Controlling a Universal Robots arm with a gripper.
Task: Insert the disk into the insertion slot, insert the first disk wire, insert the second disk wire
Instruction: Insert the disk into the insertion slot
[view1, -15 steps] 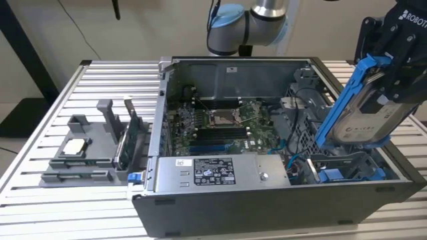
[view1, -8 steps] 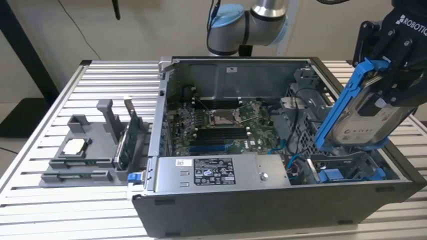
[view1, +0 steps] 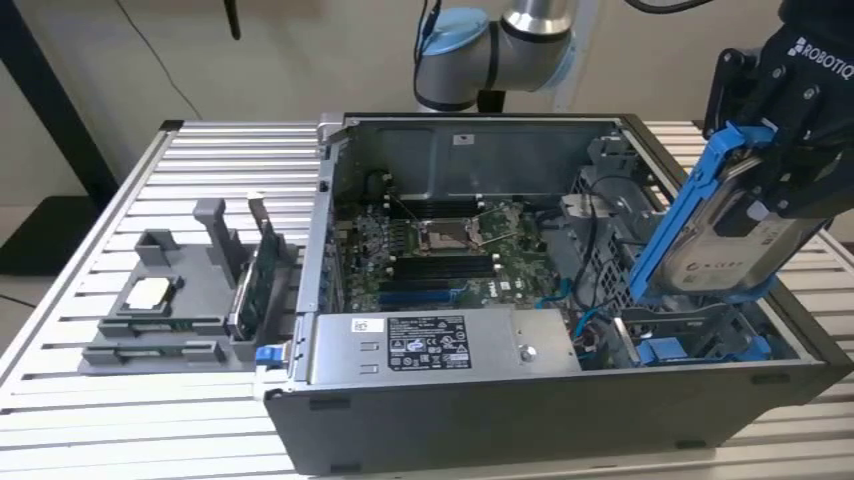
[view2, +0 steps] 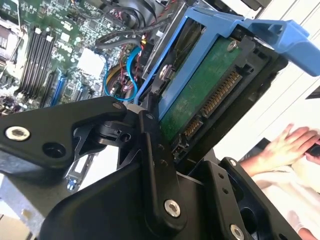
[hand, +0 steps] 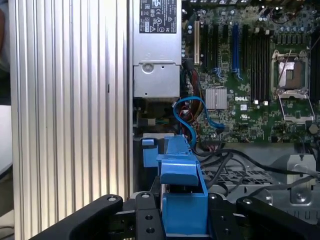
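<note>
My gripper (view1: 771, 195) is shut on the disk (view1: 727, 245), a silver-grey drive in a bright blue carrier frame. I hold it steeply tilted above the case's corner at the exterior view's right. Under its lower end lies the insertion slot (view1: 694, 345), a grey metal bay with blue fittings; the disk is not seated in it. In the second wrist view the disk (view2: 200, 95) shows its green underside and connector between my black fingers (view2: 150, 135). The first wrist view shows the blue frame (hand: 182, 200) clamped in my gripper (hand: 182, 215). A blue cable (hand: 192, 117) and coloured wires lie loose inside the case.
The open computer case (view1: 534, 410) lies on a slatted metal table (view1: 160, 400), with its motherboard (view1: 441, 245) and grey power supply box (view1: 427, 345) exposed. A grey fixture (view1: 160, 320) holds a green card (view1: 260, 265) at the exterior view's left. A person's hand (view2: 292, 145) is nearby.
</note>
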